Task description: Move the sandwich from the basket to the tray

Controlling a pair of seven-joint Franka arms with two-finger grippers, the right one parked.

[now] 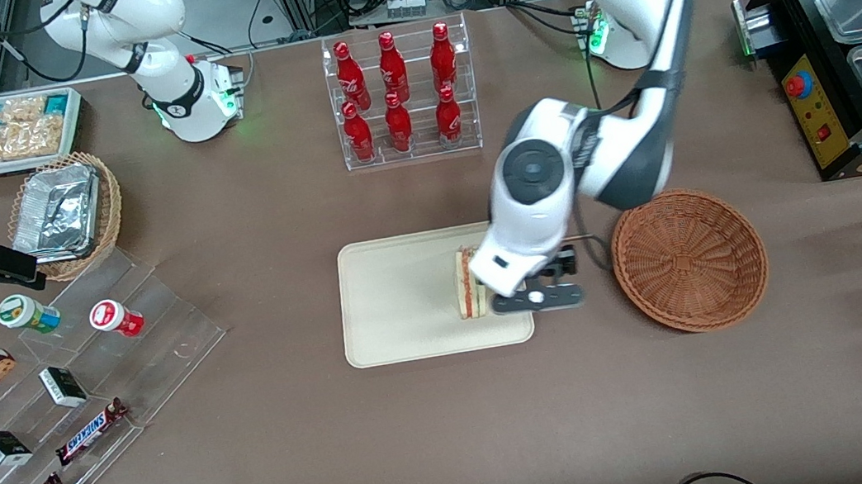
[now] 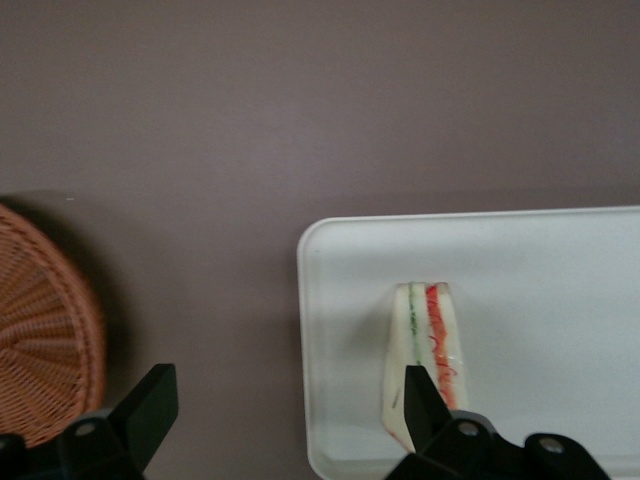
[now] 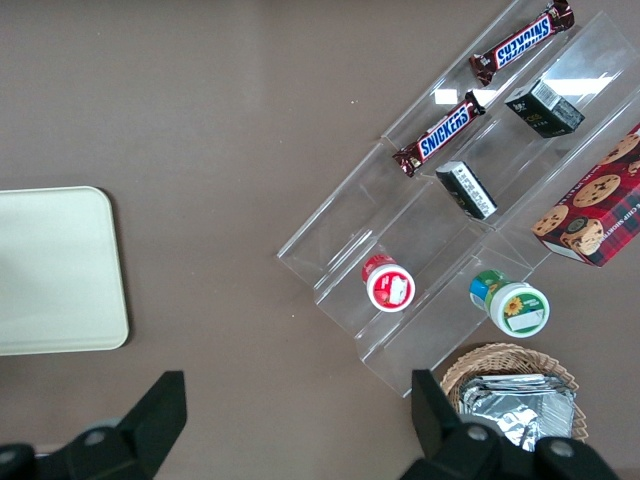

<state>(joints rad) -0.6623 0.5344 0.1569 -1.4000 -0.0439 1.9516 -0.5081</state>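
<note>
The sandwich (image 1: pixel 470 282) stands on its edge on the cream-white tray (image 1: pixel 396 296), near the tray's end toward the basket. It also shows in the left wrist view (image 2: pixel 430 330), with red and green filling stripes, on the tray (image 2: pixel 560 280). My left gripper (image 2: pixel 285 385) is open wide and hovers over that tray end (image 1: pixel 515 277). One finger (image 2: pixel 420 400) is well above the sandwich; the other finger (image 2: pixel 150 400) is over bare table between tray and basket. The reddish-brown wicker basket (image 1: pixel 689 258) sits beside the tray, toward the working arm's end, with nothing in it (image 2: pixel 45 340).
A clear rack of red bottles (image 1: pixel 401 96) stands farther from the front camera than the tray. A stepped acrylic shelf (image 1: pixel 84 388) with snacks, a tan foil-tray basket (image 1: pixel 65 213) and a white snack bin (image 1: pixel 8 131) lie toward the parked arm's end. A black warmer (image 1: pixel 857 61) stands at the working arm's end.
</note>
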